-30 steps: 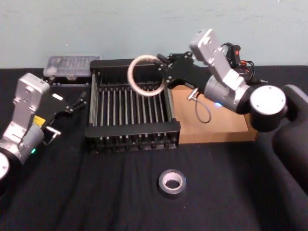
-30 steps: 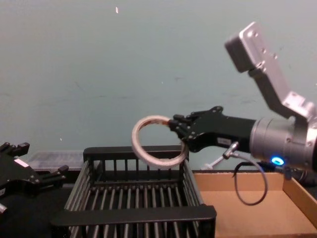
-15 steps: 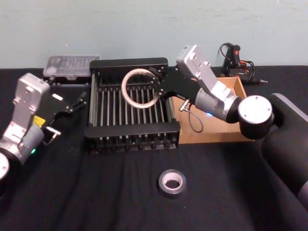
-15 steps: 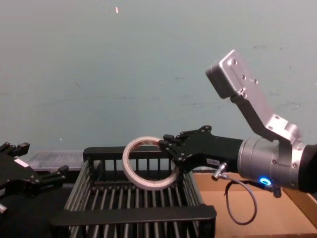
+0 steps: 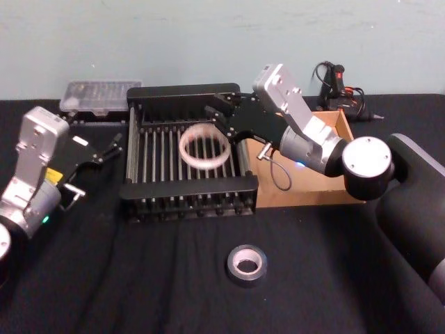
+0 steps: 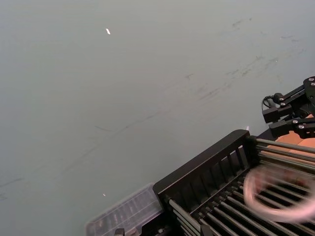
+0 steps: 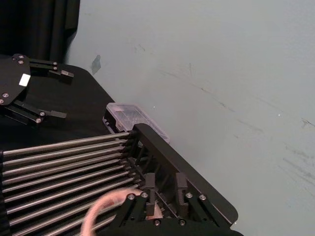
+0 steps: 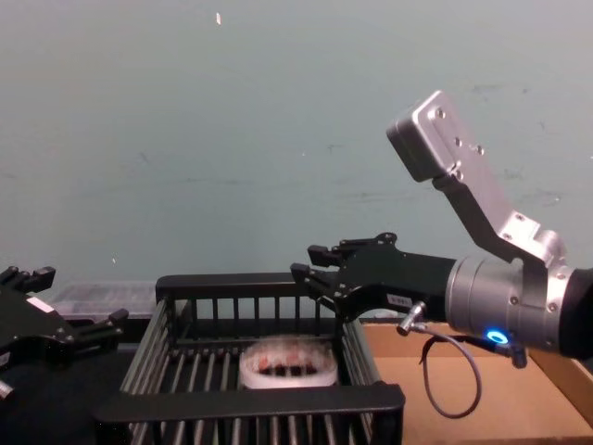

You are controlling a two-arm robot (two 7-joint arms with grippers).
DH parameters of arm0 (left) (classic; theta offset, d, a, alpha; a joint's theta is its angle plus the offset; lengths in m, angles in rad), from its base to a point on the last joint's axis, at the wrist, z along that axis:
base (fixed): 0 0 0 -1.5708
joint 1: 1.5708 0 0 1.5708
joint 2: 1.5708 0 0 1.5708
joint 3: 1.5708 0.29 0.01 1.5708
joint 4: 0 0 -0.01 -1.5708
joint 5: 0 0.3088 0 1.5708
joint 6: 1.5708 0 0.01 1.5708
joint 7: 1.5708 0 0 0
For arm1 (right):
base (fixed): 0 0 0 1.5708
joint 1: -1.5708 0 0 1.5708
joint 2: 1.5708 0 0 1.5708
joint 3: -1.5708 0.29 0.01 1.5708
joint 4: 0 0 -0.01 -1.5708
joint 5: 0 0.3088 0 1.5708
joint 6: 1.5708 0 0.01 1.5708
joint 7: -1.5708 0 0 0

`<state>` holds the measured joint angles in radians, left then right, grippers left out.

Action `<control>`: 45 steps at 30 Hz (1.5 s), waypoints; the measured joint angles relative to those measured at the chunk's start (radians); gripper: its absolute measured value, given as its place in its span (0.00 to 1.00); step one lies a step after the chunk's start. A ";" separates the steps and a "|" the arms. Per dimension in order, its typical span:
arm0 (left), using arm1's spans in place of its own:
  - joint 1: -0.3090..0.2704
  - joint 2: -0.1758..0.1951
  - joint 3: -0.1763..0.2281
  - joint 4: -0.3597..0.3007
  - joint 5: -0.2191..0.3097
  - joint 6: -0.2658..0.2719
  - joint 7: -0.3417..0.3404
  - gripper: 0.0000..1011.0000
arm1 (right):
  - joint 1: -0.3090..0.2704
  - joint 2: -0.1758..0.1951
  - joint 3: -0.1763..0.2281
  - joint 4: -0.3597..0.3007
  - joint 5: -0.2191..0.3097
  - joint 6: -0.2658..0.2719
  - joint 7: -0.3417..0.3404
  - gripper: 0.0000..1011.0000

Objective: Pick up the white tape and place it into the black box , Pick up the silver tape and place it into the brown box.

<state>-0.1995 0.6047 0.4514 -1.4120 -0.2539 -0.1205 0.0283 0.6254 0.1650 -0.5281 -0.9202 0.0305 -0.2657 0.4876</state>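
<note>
The white tape (image 5: 204,150) lies flat on the slatted floor of the black box (image 5: 189,198), toward its right half and free of any grip. The right gripper (image 5: 224,120) hangs over the box's far right corner, at about 1 o'clock from the tape in the head view — fingers slightly open, holding nothing. From the chest view the gripper (image 8: 310,267) sits above and just right of the tape (image 8: 286,362). The brown box (image 5: 316,191) adjoins the black box at 3 o'clock. The silver tape (image 5: 247,264) rests on the desk (image 5: 139,278) at 6 o'clock, well apart. The left gripper (image 5: 104,148) waits open and empty at 9 o'clock, near the box.
</note>
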 joint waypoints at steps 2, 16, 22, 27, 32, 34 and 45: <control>0.000 0.000 0.000 0.000 0.000 0.000 0.000 0.99 | 0.000 0.000 0.000 0.000 0.001 0.000 0.000 0.30; 0.000 0.000 0.000 0.000 0.000 0.000 0.000 0.99 | 0.000 0.001 0.001 -0.002 0.003 0.001 0.001 0.75; 0.000 0.000 0.000 0.000 0.000 0.000 0.000 0.99 | 0.000 0.001 0.001 -0.002 0.003 0.001 0.001 0.92; 0.000 0.000 0.000 0.000 0.000 0.000 0.000 0.99 | 0.000 0.001 0.001 -0.002 0.004 0.001 0.002 0.99; 0.000 0.000 0.000 0.000 0.000 0.000 0.000 0.99 | 0.000 0.001 0.001 -0.002 0.004 0.001 0.002 0.99; 0.000 0.000 0.000 0.000 0.000 0.000 0.000 0.99 | 0.000 0.001 0.001 -0.002 0.004 0.001 0.002 0.99; 0.000 0.000 0.000 0.000 0.000 0.000 0.000 0.99 | -0.028 0.026 0.020 -0.057 0.015 0.017 0.002 0.99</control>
<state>-0.1995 0.6047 0.4514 -1.4119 -0.2539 -0.1205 0.0283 0.5970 0.1915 -0.5082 -0.9773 0.0452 -0.2492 0.4894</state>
